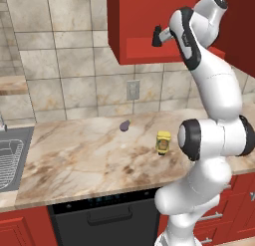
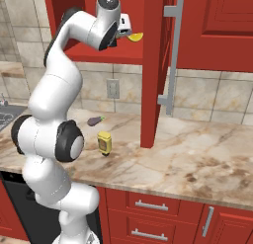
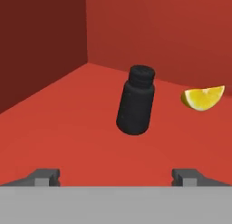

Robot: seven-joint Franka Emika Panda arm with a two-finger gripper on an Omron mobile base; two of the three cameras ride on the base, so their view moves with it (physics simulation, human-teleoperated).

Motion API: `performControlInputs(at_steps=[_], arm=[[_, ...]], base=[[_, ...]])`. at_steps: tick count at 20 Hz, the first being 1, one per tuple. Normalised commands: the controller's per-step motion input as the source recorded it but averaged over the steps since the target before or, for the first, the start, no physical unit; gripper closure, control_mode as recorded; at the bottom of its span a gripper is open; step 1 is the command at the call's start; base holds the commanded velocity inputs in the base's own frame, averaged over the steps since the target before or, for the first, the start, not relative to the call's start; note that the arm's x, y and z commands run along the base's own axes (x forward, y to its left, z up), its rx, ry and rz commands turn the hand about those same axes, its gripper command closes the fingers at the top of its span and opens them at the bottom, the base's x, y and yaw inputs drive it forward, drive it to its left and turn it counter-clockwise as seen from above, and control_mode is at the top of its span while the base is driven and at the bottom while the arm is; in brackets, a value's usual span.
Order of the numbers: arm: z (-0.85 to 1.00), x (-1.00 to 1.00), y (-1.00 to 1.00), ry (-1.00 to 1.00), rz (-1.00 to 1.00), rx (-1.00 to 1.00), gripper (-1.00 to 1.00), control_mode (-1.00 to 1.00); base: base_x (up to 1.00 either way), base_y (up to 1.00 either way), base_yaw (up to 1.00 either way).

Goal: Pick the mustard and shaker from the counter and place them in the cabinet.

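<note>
The black shaker (image 3: 136, 100) sits on the red shelf of the cabinet niche (image 3: 63, 128), leaning slightly, a short way ahead of my gripper (image 3: 116, 175). The gripper is open, its fingertips (image 3: 45, 175) spread wide with nothing between them. From the base views the hand (image 1: 158, 37) reaches into the niche (image 1: 144, 51) of the wall cabinet (image 2: 94, 53). The yellow mustard (image 1: 163, 142) stands upright on the marble counter (image 1: 84, 155), below and in front of the niche, also seen beside my arm (image 2: 104, 142).
A lemon wedge (image 3: 204, 97) lies on the shelf right of the shaker. A purple eggplant (image 1: 124, 125) lies on the counter behind the mustard. The open cabinet door (image 2: 153, 70) with its long handle (image 2: 170, 55) hangs right of the niche. A sink (image 1: 10, 158) is at left.
</note>
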Motion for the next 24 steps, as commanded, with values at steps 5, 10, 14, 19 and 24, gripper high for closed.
performControlInputs(at_steps=[5, 10, 14, 19, 24], arm=[[-0.89, -1.00, -0.01, 0.00, 0.00, -0.15, -1.00, -1.00], [-1.00, -0.91, -0.07, 0.00, 0.01, -0.12, -1.00, -1.00], [-1.00, -0.74, -0.20, 0.00, 0.03, -0.09, -1.00, -1.00], [-0.83, -0.51, -0.31, 0.03, 0.05, -0.05, -1.00, -1.00], [-0.61, -0.49, -0.38, 0.01, 0.09, -0.01, -1.00, -1.00]], base=[[0.00, 0.00, 0.00], [0.00, 0.00, 0.00], [0.00, 0.00, 0.00], [0.00, 0.00, 0.00], [0.00, 0.00, 0.00]])
